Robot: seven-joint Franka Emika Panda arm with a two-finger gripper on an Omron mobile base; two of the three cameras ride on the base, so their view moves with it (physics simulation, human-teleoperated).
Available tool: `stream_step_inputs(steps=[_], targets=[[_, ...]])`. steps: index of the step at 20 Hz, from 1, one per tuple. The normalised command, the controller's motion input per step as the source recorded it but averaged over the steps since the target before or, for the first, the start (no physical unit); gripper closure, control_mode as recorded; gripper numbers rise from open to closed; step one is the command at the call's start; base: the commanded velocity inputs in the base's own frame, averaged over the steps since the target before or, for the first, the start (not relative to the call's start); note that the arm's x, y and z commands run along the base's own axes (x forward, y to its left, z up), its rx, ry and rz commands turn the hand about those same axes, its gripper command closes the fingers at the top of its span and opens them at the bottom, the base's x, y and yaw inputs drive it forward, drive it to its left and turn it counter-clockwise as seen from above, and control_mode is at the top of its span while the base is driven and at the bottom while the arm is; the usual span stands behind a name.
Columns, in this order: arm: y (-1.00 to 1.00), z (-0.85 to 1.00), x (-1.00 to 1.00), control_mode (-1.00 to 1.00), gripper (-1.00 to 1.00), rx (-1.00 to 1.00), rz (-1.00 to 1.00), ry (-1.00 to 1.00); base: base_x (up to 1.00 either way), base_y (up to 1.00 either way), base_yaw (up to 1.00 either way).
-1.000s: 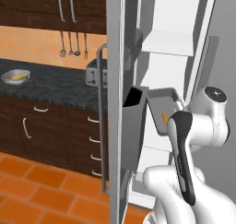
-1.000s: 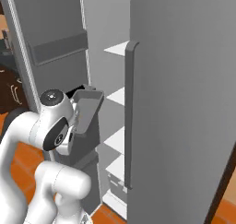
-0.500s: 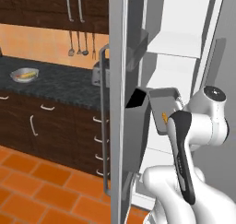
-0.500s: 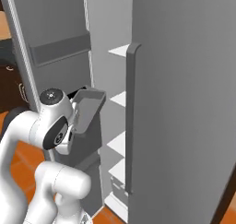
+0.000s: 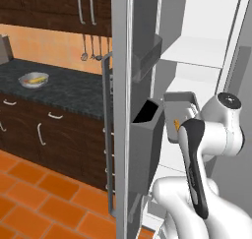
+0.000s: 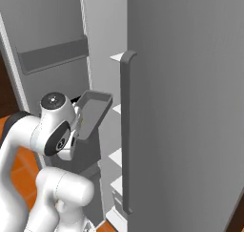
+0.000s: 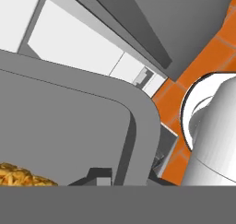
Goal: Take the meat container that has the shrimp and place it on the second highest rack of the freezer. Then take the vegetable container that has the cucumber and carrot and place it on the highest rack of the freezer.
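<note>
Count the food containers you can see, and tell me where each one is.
2. The grey tray is held up at the open freezer; a metal bowl sits on the dark counter. Others may be hidden.

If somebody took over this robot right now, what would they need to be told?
Gripper: shut on the grey tray, with the shrimp in it.
The tray is held up in front of the open freezer, not yet on the second highest rack.
The bowl sits on the counter.
Left: shelve the tray, fetch the bowl, put it on the top rack.
</note>
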Motion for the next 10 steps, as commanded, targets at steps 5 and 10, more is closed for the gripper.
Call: stream_step_inputs(steps=[5,10], targets=[[0.0,0.0,0.0,1.0,1.0,0.0,0.0,0.0,0.0,-0.04,0.01],[0.0,0.0,-0.03,-1.0,1.0,0.0,-0.01,0.0,0.0,0.0,0.0]])
